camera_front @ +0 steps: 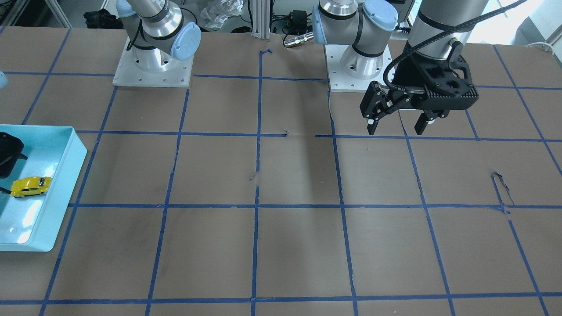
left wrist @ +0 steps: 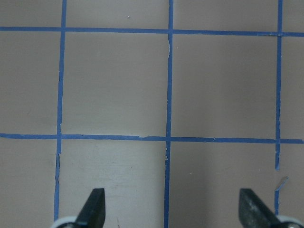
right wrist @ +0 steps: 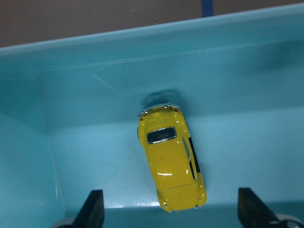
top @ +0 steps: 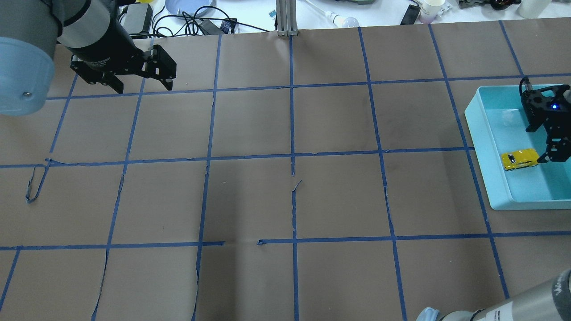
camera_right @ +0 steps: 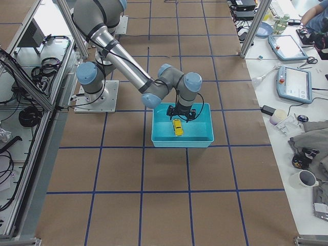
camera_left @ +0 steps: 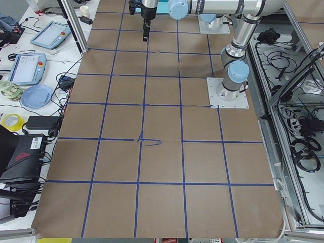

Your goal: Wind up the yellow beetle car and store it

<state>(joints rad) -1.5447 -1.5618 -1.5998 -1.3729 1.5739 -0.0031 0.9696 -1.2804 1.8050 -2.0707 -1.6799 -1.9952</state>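
Right claw (right wrist: 171, 209) hung wide open above a tiny glossy yellow beetle car (right wrist: 171, 166), dark-windowed, resting on its wheels inside a turquoise tray (right wrist: 95, 57). Left claw (camera_front: 396, 128) spread wide over the desk (camera_front: 298, 175).

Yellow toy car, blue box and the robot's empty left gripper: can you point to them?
Tiny yellow beetle car (right wrist: 172, 164): right wrist view, on its roof.
Light blue plastic tray (camera_right: 182, 142): exterior right view, on its near side wall.
Open left gripper (camera_front: 397, 128): front-facing view, midway between its fingertips.
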